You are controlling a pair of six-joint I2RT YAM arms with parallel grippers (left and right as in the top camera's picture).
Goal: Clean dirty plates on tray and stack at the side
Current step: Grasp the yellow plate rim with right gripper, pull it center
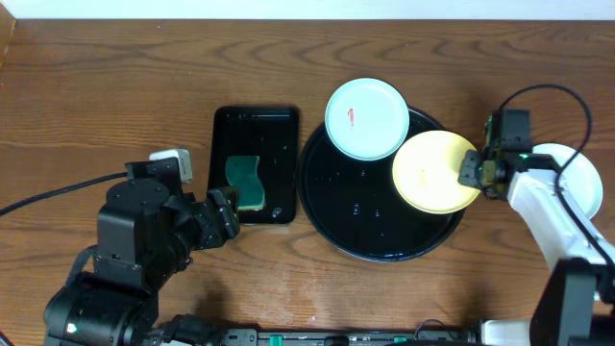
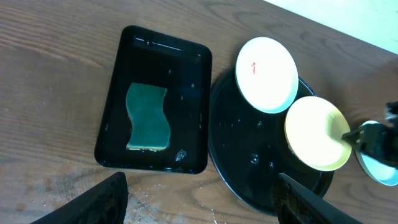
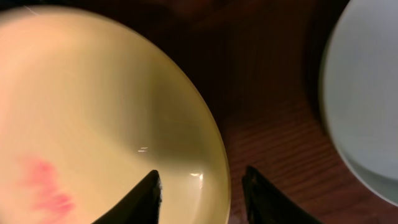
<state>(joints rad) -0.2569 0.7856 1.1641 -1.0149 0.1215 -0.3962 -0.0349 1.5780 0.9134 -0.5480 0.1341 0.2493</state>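
Overhead, the yellow plate (image 1: 434,173) lies at centre-right on the right edge of the round black tray (image 1: 365,226); in my left wrist view my left jaws gape empty at the bottom; in my right wrist view my right jaws straddle that plate's rim, unclosed.

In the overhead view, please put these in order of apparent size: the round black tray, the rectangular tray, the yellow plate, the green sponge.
Largest to smallest:
1. round black tray
2. rectangular tray
3. yellow plate
4. green sponge
No two of them look alike in size.
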